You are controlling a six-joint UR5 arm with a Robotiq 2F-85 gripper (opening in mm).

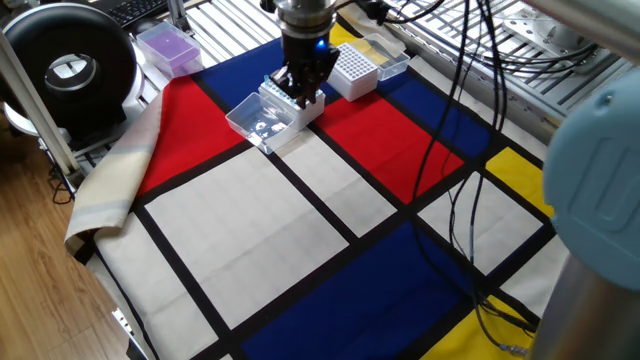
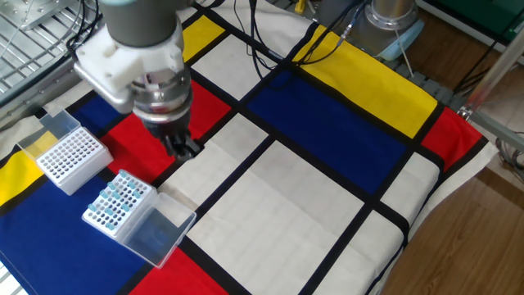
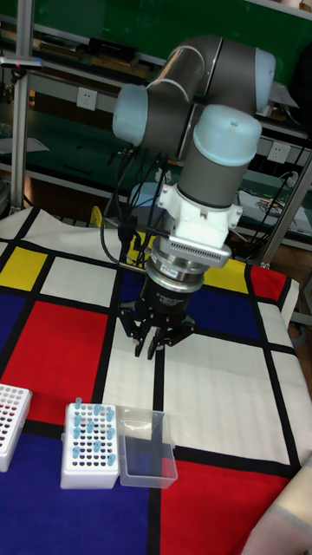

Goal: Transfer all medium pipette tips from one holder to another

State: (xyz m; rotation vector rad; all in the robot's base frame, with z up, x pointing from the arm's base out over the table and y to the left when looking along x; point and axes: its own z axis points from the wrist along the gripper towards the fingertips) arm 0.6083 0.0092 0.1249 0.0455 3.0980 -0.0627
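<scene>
Gripper (image 3: 154, 345) above tabletop, left of centre.
Fingers nearly closed, apparently empty; near medium pipette tips (image 3: 91, 434), not touching.

Tip holders, white: two, one (image 2: 117, 203) carrying pale-blue medium pipette tips (image 3: 92, 432), too small to count, one (image 2: 69, 157) with bare holes. Gripper (image 3: 154, 344): one. Purple box (image 1: 167, 45): one.

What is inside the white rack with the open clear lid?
The rack holds pale-blue pipette tips standing in its holes. Their lower ends are hidden inside the block. The open lid looks empty.
</scene>
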